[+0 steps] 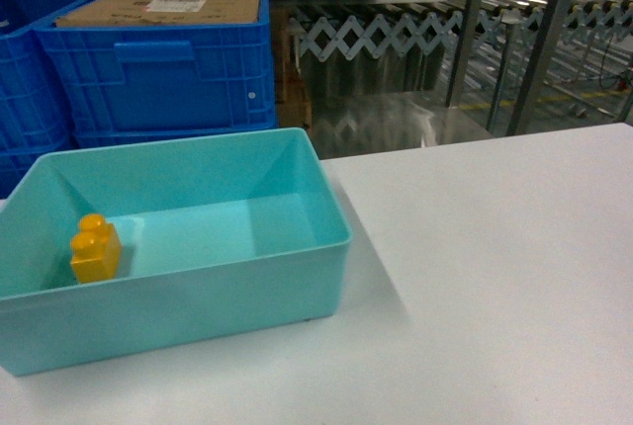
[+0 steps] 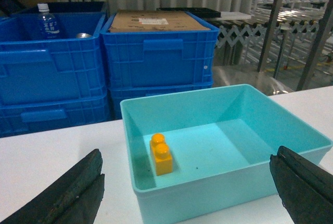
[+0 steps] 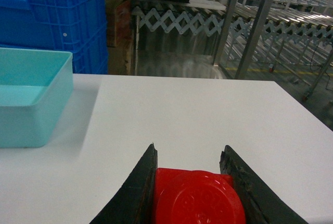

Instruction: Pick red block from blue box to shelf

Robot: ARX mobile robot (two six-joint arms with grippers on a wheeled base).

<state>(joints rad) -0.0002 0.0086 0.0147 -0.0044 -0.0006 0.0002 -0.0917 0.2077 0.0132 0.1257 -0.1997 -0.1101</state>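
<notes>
1. Nearest the right wrist camera, the right gripper (image 3: 190, 182) is clamped on the red block (image 3: 197, 200), held above the white table (image 3: 182, 109), outside the blue box (image 1: 198, 326).
2. The left gripper (image 2: 190, 193) hangs spread wide and empty before that box.
3. Risk: the block sits low between the fingers; a jolt in transit could slip it.
4. The shelf (image 1: 539, 44) uprights and dark-blue crates (image 1: 168, 74) crowd the far edge; a yellow brick (image 1: 95, 250) remains in the box.
</notes>
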